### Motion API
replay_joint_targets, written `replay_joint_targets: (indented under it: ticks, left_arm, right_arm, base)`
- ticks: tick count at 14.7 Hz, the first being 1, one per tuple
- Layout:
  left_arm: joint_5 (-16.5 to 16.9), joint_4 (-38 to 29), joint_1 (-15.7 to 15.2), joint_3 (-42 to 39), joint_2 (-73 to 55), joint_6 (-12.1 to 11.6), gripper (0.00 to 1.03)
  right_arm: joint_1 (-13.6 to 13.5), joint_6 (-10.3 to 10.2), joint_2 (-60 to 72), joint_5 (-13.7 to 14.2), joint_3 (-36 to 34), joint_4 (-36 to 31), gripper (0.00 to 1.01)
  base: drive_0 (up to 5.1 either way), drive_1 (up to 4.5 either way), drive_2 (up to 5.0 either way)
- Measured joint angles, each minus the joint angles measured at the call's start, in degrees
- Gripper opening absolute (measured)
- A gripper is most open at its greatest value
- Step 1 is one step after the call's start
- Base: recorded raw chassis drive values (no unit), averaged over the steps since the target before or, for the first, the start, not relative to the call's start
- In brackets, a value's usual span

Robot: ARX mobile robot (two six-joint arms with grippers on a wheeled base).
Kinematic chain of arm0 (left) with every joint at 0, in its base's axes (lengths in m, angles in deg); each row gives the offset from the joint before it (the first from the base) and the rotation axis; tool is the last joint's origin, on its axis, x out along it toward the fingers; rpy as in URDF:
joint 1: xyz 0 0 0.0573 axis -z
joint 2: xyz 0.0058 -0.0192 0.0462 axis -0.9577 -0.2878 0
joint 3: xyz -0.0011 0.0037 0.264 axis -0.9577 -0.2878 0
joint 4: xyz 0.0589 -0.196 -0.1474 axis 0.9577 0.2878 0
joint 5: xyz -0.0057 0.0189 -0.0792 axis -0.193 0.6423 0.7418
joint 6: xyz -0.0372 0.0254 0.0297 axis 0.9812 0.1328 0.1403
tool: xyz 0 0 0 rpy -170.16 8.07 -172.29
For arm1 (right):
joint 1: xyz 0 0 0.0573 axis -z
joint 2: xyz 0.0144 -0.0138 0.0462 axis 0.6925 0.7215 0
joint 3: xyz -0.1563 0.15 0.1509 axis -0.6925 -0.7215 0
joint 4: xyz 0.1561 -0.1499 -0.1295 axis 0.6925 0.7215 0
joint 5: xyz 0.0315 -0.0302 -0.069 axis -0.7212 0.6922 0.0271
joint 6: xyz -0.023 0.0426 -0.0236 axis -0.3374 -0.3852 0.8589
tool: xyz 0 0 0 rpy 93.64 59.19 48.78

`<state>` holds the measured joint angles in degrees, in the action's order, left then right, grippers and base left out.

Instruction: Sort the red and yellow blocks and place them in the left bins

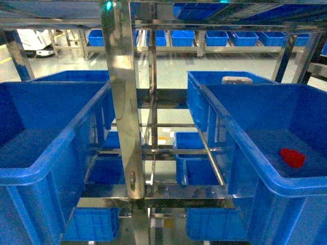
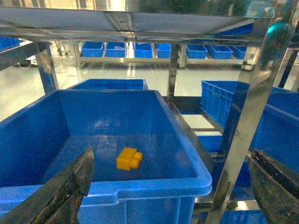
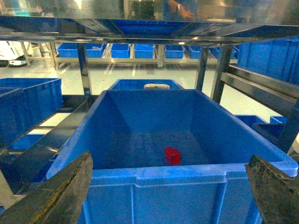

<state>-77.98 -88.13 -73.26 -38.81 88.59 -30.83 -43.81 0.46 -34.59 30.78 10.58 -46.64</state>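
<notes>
The yellow block (image 2: 129, 158) lies on the floor of the left blue crate (image 2: 154, 185); the red block (image 3: 172, 156) sits inside the right crate (image 3: 187, 173); both the left gripper (image 2: 170, 186) and the right gripper (image 3: 170, 186) hang outside the near rims, fingers spread wide and empty, beneath a steel rack (image 1: 122, 102).

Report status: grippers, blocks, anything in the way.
Both grippers open, empty. Yellow block lies in left bin; red block in right bin. Steel post between bins.

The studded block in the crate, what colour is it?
Orange-yellow; clearest in the left wrist view.
</notes>
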Motion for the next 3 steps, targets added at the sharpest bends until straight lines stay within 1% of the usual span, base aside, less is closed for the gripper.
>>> replay_joint_targets:
  ticks: [3]
  left_arm:
    - [0.0, 0.0, 0.0, 0.0, 0.0, 0.0, 0.98]
  right_arm:
    - [0.0, 0.0, 0.0, 0.0, 0.0, 0.0, 0.98]
  base:
    - [0.0, 0.0, 0.0]
